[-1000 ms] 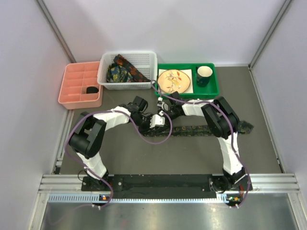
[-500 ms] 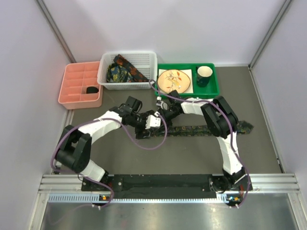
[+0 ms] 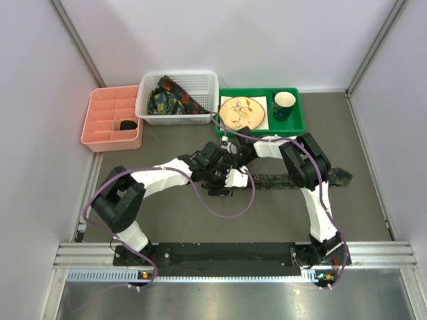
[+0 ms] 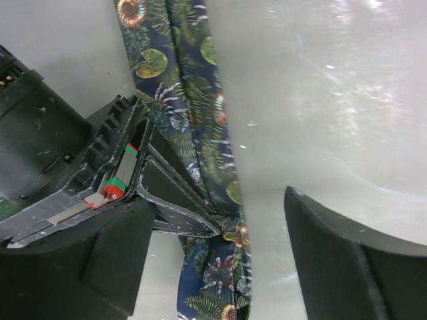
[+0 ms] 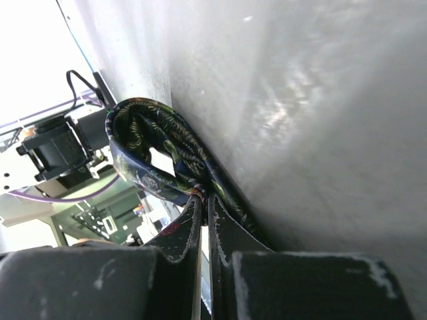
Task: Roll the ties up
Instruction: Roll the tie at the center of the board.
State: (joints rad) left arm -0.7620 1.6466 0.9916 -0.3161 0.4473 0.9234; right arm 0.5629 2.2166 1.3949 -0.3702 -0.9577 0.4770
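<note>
A dark paisley-print tie (image 3: pixel 293 178) lies stretched left to right on the grey table, its wide end at the right. My right gripper (image 3: pixel 227 162) is shut on the tie's left end. In the right wrist view (image 5: pixel 203 207) the fabric curls into a small loop (image 5: pixel 143 150) just past the fingertips. My left gripper (image 3: pixel 231 181) is open right beside it. In the left wrist view (image 4: pixel 220 267) its jaws straddle the tie (image 4: pixel 193 113) without touching it, and the right gripper's shut fingers (image 4: pixel 175 210) pinch the fabric. More ties (image 3: pixel 172 99) lie bunched in the white basket.
The white basket (image 3: pixel 200 115) stands at the back, with a pink divided tray (image 3: pixel 107 107) to its left. A green tray (image 3: pixel 293 125) with a plate (image 3: pixel 241 112) and a mug (image 3: pixel 283 103) stands to its right. A purple cable (image 3: pixel 230 210) loops over the table.
My left gripper has moved right and slightly nearer, onto the tie's left end beside the right gripper. The right gripper has stayed shut on the tie.
</note>
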